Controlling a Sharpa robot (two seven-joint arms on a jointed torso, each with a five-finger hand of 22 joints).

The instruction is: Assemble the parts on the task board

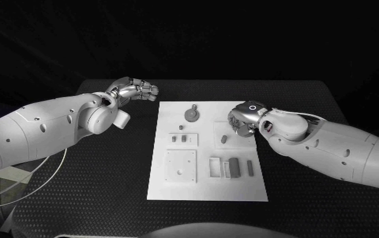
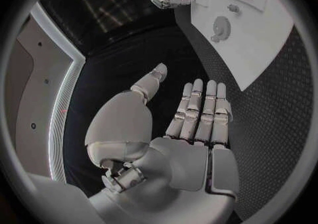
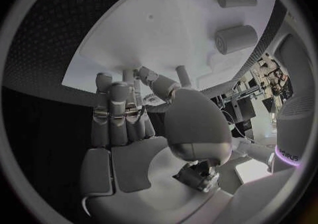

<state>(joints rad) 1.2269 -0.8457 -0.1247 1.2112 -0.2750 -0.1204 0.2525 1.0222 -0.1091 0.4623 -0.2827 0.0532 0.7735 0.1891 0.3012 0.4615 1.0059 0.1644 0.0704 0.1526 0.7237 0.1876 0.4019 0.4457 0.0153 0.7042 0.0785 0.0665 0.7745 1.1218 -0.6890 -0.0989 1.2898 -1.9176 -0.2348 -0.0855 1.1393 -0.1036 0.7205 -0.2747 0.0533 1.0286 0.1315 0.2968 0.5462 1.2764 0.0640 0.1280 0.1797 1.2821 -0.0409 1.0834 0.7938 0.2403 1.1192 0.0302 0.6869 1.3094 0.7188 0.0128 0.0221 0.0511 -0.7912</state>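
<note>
Here the task board (image 1: 207,191) lies flat in the middle of the black table (image 1: 316,98), with small grey parts spread over it: a keyhole-shaped piece (image 1: 191,113) near its far edge, a pair of small blocks (image 1: 178,137) below that, a square recessed plate (image 1: 180,165) toward the near left, and a group of flat-lying bars (image 1: 230,167) to the plate's right. The left hand (image 1: 134,90) hangs over bare table just off the board's far left corner — in its own wrist view the fingers (image 2: 202,107) lie straight and side by side, the thumb set apart, and nothing is in the palm. The right hand (image 1: 245,118) is over the board's right side, near the far corner, its fingers (image 3: 119,104) curled down toward the white surface with the tips at or close to it. Whether those fingertips pinch a part I cannot tell — the right wrist view shows them bunched together above the board, but what lies under them is hidden. A small dark peg (image 1: 224,138) lies on the board just beside that hand.
</note>
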